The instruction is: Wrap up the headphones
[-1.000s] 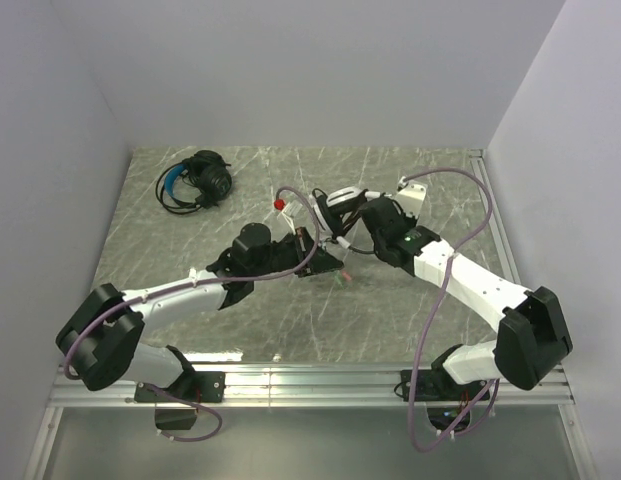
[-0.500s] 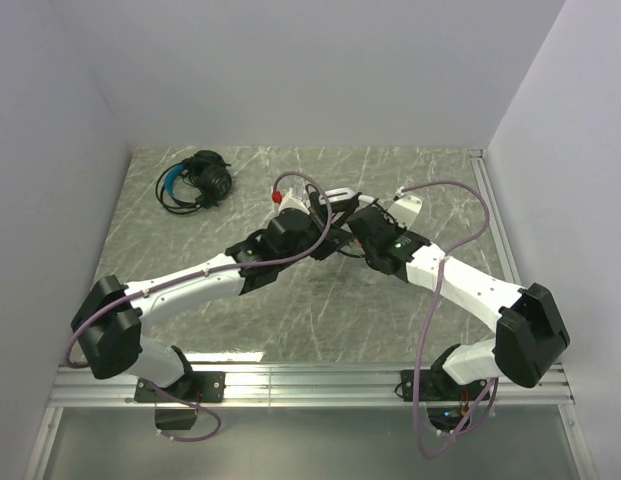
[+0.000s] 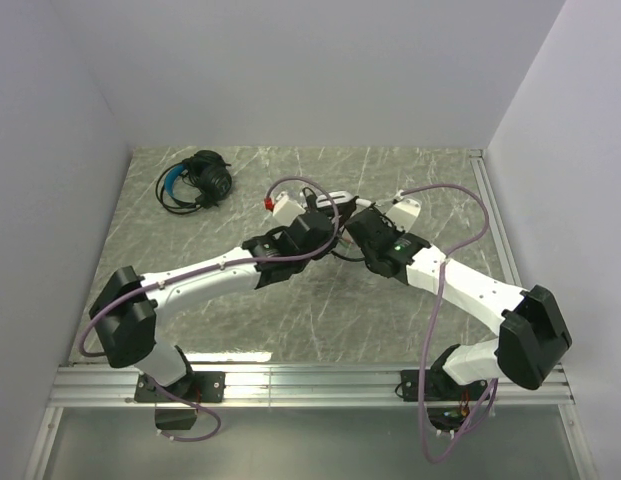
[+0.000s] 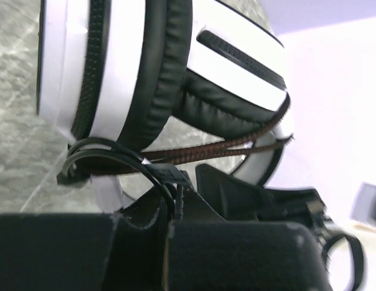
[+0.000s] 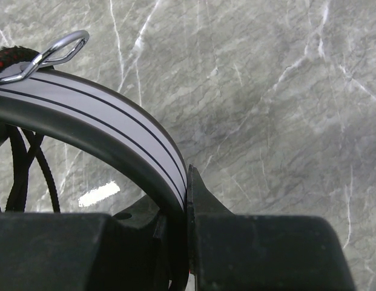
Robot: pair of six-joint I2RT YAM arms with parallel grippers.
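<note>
Where the two arms meet at the centre of the top view, the white headset with black ear pads is held over the grey marbled surface. The right hand is clamped on its white headband. The left hand is pinched together on its thin black cable. The black and blue headset lies at the upper left, well apart.

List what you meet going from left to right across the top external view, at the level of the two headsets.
The black headphones with the blue headband → the left arm's wrist camera → the white headphones → the right arm's wrist camera → the rail at the table's right edge.
</note>
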